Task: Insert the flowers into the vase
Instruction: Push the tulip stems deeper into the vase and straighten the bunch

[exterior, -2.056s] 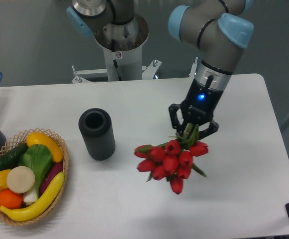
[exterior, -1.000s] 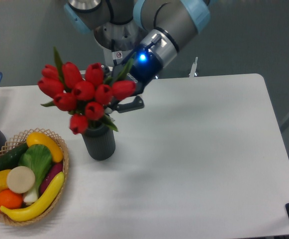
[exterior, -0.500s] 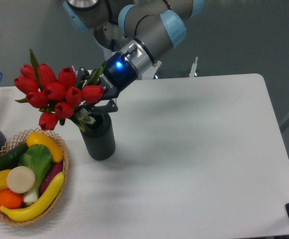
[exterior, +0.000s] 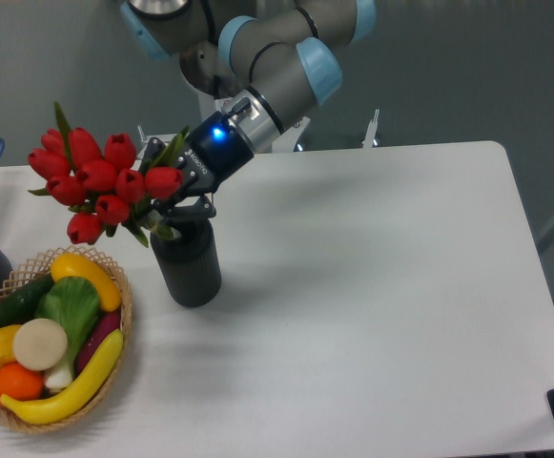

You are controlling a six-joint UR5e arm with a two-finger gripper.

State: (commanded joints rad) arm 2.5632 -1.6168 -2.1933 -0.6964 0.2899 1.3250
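On your tabletop [exterior: 372, 286] the vase [exterior: 189, 267] stands upright just right of the basket [exterior: 114, 334], and your tool [exterior: 174, 181], directly above its mouth, grips the flowers [exterior: 100, 183], whose heads lean out to the tool's left.

We see open tabletop [exterior: 381, 286] from 12 through 6 o'clock of the vase [exterior: 188, 262]. At 8 o'clock the wicker basket [exterior: 114, 367] of vegetables blocks low passes; tulips [exterior: 100, 183] and gripper [exterior: 174, 181] crowd the vase mouth from 11.
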